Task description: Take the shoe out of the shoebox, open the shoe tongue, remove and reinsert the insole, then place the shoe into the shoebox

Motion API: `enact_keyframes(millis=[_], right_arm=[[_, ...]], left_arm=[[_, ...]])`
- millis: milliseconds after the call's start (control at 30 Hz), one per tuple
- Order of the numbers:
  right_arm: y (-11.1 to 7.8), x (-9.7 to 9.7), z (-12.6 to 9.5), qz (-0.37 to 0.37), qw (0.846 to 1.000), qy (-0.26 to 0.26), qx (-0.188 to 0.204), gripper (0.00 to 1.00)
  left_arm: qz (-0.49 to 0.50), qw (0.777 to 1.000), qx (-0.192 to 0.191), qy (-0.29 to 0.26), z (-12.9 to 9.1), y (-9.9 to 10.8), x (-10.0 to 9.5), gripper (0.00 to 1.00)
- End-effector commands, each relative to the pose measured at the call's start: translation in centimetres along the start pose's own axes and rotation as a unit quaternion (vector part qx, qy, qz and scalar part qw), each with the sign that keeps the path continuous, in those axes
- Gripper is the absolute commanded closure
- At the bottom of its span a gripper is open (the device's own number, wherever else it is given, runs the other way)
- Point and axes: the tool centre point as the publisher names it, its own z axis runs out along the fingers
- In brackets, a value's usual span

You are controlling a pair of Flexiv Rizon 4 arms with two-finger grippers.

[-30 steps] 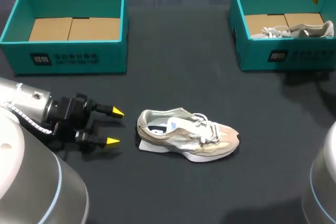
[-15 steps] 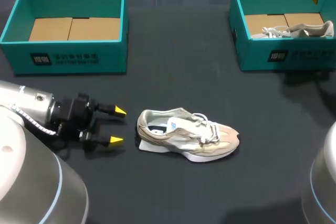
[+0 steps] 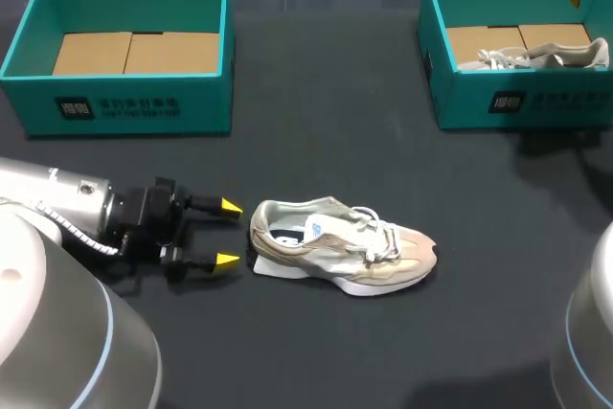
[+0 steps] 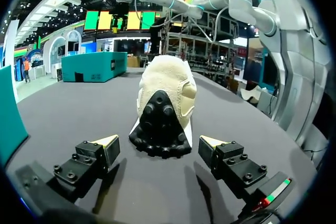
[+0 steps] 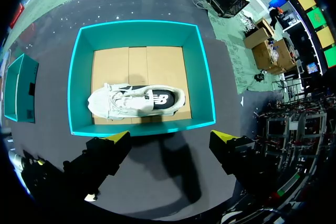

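A beige and white shoe point(image 3: 340, 246) stands upright on the dark table, heel toward my left arm. My left gripper point(image 3: 229, 234) stands open just short of that heel. In the left wrist view the shoe's heel and black sole point(image 4: 161, 114) sit straight ahead of the left gripper point(image 4: 160, 141), not touched by either finger. A second shoe point(image 3: 534, 56) lies in the teal shoebox point(image 3: 517, 102) at the back right. My right gripper point(image 5: 171, 137) hangs open high above that shoebox point(image 5: 202, 85), with the shoe point(image 5: 136, 100) inside it.
Another teal shoebox point(image 3: 124, 102) with a bare cardboard floor stands at the back left. The left arm's grey housing point(image 3: 48, 208) lies along the table's near left.
My left gripper has moved right toward the shoe's heel, staying open. The right arm and both shoes have not moved.
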Motion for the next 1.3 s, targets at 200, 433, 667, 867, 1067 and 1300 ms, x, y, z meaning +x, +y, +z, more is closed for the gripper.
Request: enact_keyframes(millis=[200, 433, 667, 867, 1067, 1300], right_arm=[[0.0, 0.0, 0.0, 0.000, 1.000, 0.000, 0.000, 0.00], [0.0, 0.0, 0.0, 0.000, 1.000, 0.000, 0.000, 0.00], [0.0, 0.0, 0.0, 0.000, 1.000, 0.000, 0.000, 0.00], [0.0, 0.0, 0.0, 0.000, 1.000, 0.000, 0.000, 0.00], [0.0, 0.0, 0.0, 0.000, 1.000, 0.000, 0.000, 0.00], [0.0, 0.0, 0.0, 0.000, 1.000, 0.000, 0.000, 0.00]], left_arm=[[-0.003, 1.000, 0.001, 0.005, 1.5, 0.0, -0.8, 0.00], [0.001, 1.000, 0.001, 0.010, 2.3, -0.5, -0.8, 0.00], [0.007, 1.000, 0.000, 0.018, 2.8, -0.9, -0.2, 0.00], [0.008, 1.000, 0.001, 0.023, 3.2, -1.1, -0.1, 0.00], [0.010, 1.000, 0.002, 0.027, 3.7, -1.3, 0.0, 0.00], [0.008, 0.999, 0.002, 0.032, 4.2, -1.4, 0.0, 0.00]])
